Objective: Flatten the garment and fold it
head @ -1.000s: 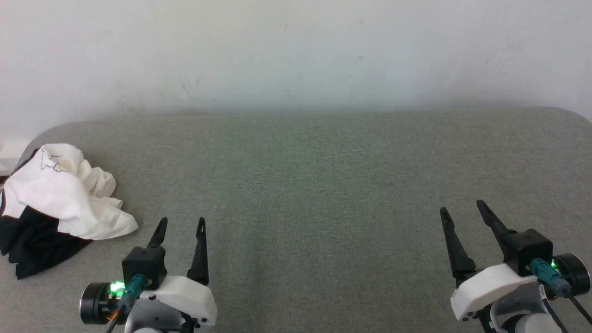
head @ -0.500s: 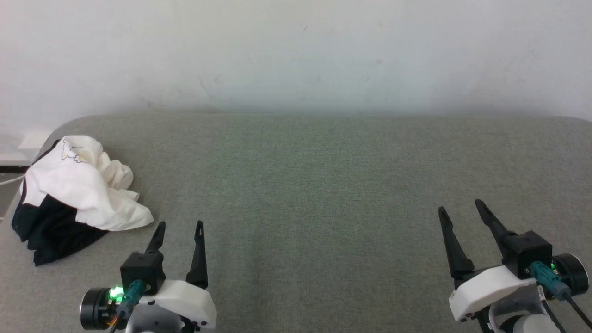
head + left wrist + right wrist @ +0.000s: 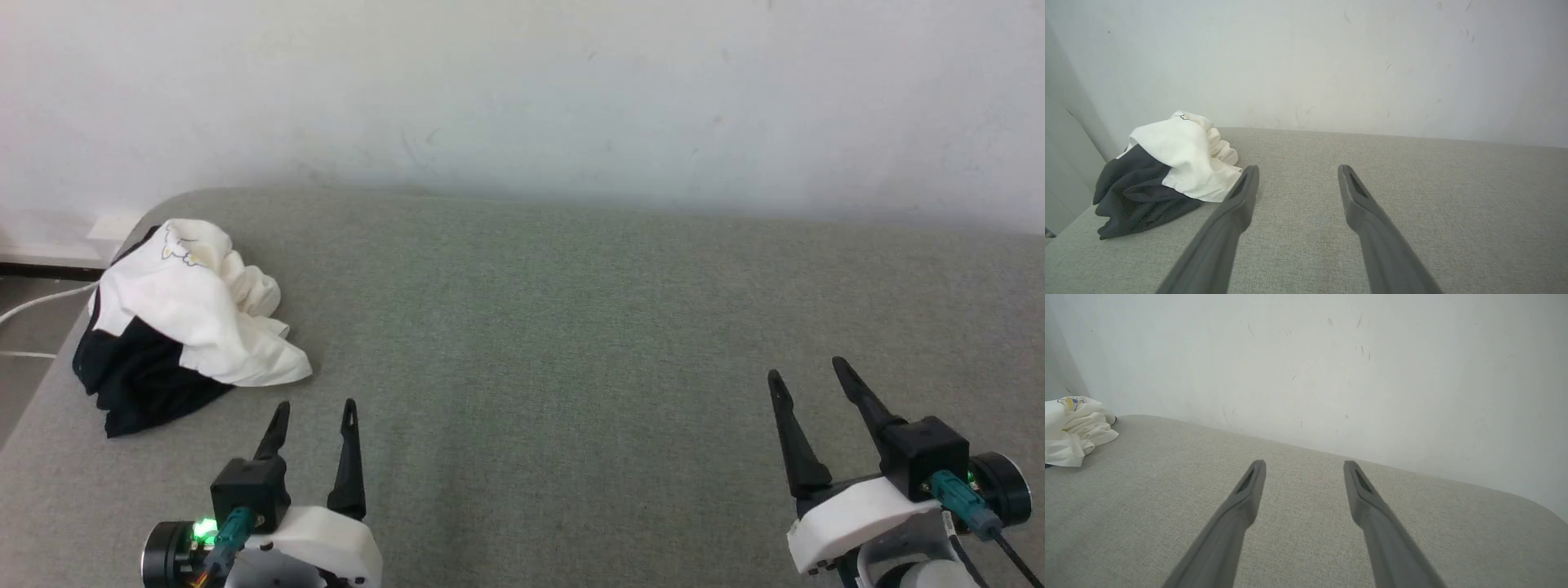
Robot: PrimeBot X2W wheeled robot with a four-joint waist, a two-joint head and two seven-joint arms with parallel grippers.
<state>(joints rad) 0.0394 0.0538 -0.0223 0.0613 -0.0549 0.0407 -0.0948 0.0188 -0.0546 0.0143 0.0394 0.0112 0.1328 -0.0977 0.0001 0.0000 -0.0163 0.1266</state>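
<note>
We see the garment crumpled at left; our left gripper and right gripper gape wide, empty.

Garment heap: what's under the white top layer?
Black fabric pokes out beneath the cream layer of the garment, on the grey padded surface. Whatever lies deeper in the heap is covered.

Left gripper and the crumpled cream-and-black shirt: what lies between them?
Just bare grey-green fabric surface lies between the left gripper and the shirt, in the head view.
</note>
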